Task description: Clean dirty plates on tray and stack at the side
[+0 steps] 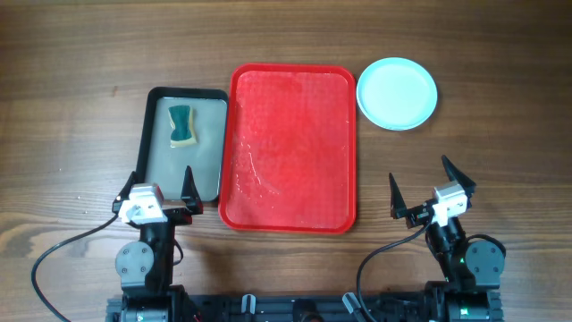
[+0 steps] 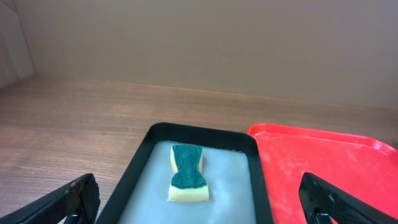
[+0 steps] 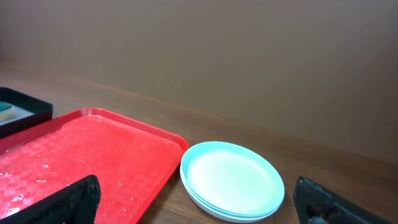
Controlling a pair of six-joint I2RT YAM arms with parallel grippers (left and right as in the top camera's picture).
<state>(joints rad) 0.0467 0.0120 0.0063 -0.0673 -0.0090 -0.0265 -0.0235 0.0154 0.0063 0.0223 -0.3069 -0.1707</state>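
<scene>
Plates [image 1: 397,92] stacked just beside tray [image 1: 290,143], off it, so cleaning looks finished; sponge [image 1: 182,125] rests in black tray [image 1: 186,92]; left gripper [image 1: 156,183], right gripper [image 1: 418,170] spread wide, holding nothing.

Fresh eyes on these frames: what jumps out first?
The big red tray in the centre holds no plates, only wet-looking streaks. Just off its far right corner the plates sit stacked. To its left, a green-topped sponge lies in the black tray.
</scene>
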